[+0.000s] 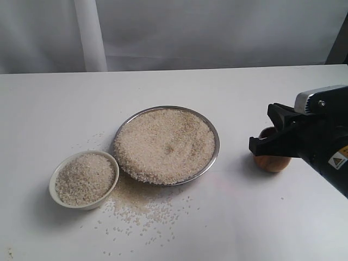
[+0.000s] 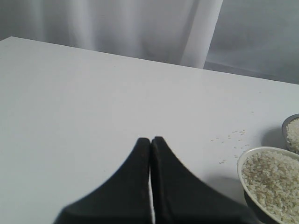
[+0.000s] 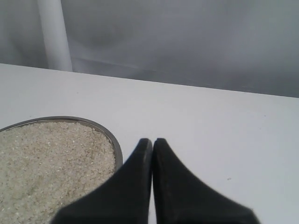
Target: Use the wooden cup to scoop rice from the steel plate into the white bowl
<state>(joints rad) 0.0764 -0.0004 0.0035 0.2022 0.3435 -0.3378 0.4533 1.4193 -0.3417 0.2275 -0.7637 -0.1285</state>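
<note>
The steel plate [image 1: 216, 142] sits mid-table, heaped with rice [image 1: 163, 144]. Left of it stands the white bowl [image 1: 53, 185], filled with rice too. To the right of the plate the wooden cup [image 1: 272, 163] stands upright on the table. My right gripper [image 1: 255, 145] hangs in front of it and hides part of it. In the right wrist view my right gripper [image 3: 153, 140] is shut with nothing between its fingers, beside the plate's rim [image 3: 114, 142]; the cup is hidden there. My left gripper [image 2: 150, 139] is shut and empty over bare table, with the bowl [image 2: 243, 161] nearby.
Loose rice grains [image 1: 141, 212] lie scattered on the white table in front of the plate and bowl, and a few specks [image 2: 233, 137] lie behind the bowl. A grey curtain [image 1: 217, 32] hangs behind the table's far edge.
</note>
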